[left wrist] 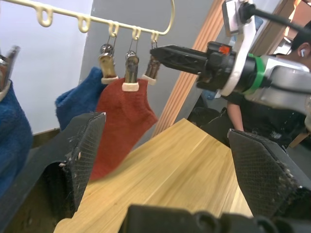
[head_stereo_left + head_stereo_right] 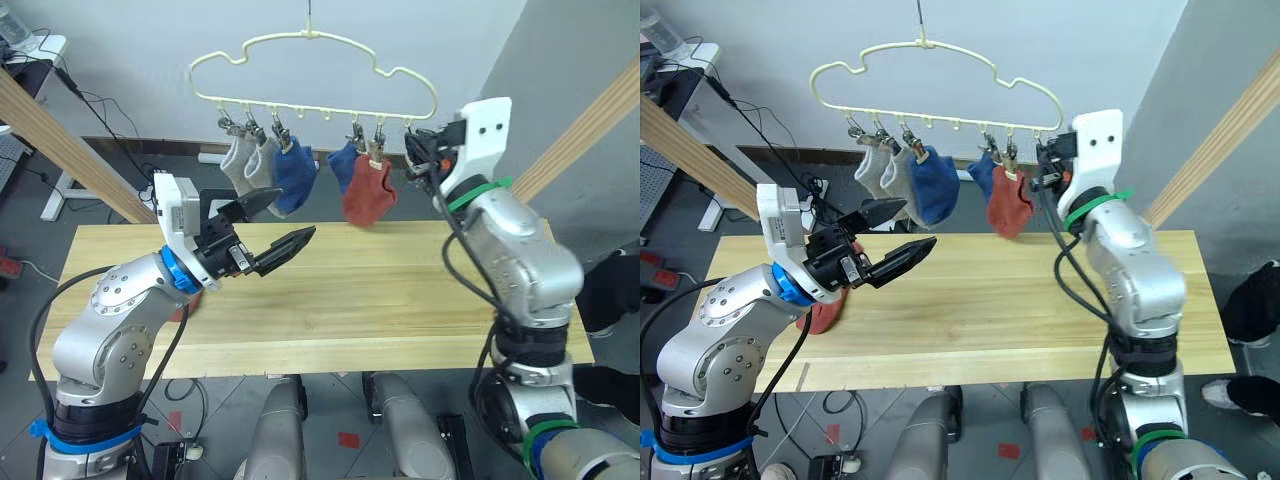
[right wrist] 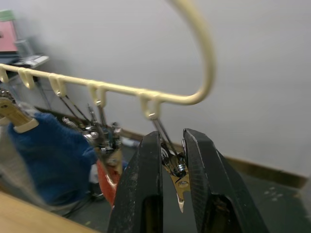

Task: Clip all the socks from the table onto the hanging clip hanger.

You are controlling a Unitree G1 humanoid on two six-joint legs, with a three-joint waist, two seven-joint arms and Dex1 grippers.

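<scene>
The right gripper [image 3: 171,167] pinches the end clip [image 3: 177,171] of the clip hanger [image 2: 300,42], five socks hanging beside it. The left gripper [image 2: 278,225], spread empty, hovers over the table [image 2: 400,300]; behind its wrist lies the last rust-red sock [image 2: 823,312], probably next to fetch.

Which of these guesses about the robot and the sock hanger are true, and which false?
1. Five socks hang from the clip hanger. True: two grey, two blue, one rust-red sock.
2. The right gripper pinches an empty end clip. True.
3. The left gripper holds a sock. False: its fingers are open with nothing between them.
4. The table has no sock left. False: another rust-red sock lies by the left arm.
5. The hanger lies on the table. False: it hangs above it.
</scene>
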